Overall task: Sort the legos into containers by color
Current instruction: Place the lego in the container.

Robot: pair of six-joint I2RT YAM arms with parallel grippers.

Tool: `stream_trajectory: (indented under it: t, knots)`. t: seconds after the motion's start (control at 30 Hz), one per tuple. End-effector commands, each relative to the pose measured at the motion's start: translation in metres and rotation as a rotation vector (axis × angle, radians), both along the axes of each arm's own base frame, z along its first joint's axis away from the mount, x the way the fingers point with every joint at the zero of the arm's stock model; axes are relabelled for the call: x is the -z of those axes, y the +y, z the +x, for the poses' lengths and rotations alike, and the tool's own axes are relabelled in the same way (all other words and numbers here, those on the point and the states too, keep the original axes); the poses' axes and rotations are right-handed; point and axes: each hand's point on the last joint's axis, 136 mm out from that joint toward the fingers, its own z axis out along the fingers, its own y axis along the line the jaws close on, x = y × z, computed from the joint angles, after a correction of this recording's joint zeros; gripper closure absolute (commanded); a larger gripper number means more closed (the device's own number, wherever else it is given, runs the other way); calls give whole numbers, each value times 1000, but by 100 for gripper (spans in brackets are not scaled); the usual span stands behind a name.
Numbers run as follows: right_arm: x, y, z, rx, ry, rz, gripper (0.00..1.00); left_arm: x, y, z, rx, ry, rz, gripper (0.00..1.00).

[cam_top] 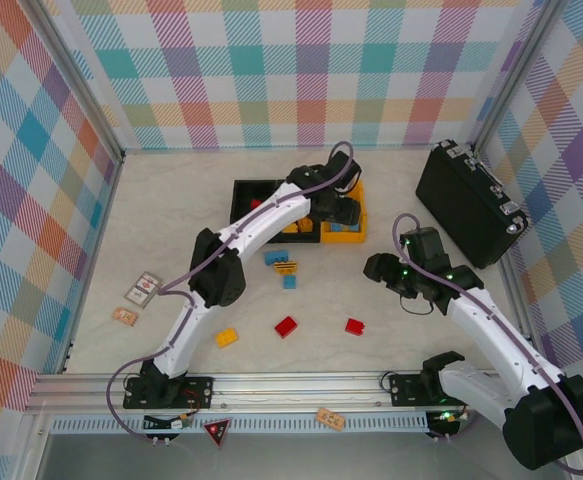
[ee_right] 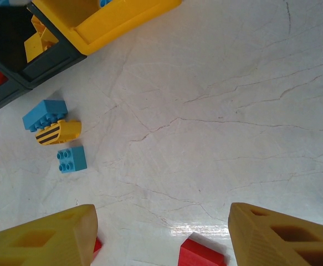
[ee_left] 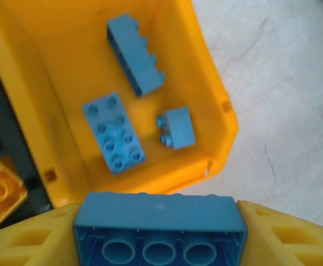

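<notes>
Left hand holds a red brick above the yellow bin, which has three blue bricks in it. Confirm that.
Wrong on colour: the left hand holds a blue brick, not a red one, as the left wrist view shows. It is above the yellow bin, which has three blue bricks in it.

Worktop (cam_top: pixel 171 200) was a pale, marble-look sheet with fine dark veins; a soft glare showed on it in the right wrist view. It was enclosed on three sides by a back wall (cam_top: pixel 301 70), left wall (cam_top: pixel 21 200) and right wall (cam_top: pixel 576 170), all pastel plaid. Aluminium posts (cam_top: pixel 77 80) stood at the back corners, and an aluminium rail (cam_top: pixel 301 383) ran along the near edge. A black hard case (cam_top: pixel 468 203) lay by the right wall.
</notes>
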Motion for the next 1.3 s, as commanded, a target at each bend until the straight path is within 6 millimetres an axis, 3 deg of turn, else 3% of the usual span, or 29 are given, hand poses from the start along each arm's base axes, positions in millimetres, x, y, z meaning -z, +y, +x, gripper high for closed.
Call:
stream_trajectory:
  t: [0.0,0.2,0.37,0.6,0.9,1.27]
  knots:
    - [-4,0,4,19,-8,21,36,8,5,11,10,-7,39,48]
    - [1,0,3,26,7,25,36,18,-4,34,17,-84,29,48]
    - [4,-1,0,29,15,18,36,27,-10,40,25,-93,21,46]
    - [5,-1,2,32,16,19,36,32,-10,42,24,-97,33,31]
    - [4,1,6,25,14,20,36,16,-13,40,31,-111,5,26]
    - [1,-3,3,21,15,-6,36,-29,-17,23,53,-145,-67,26]
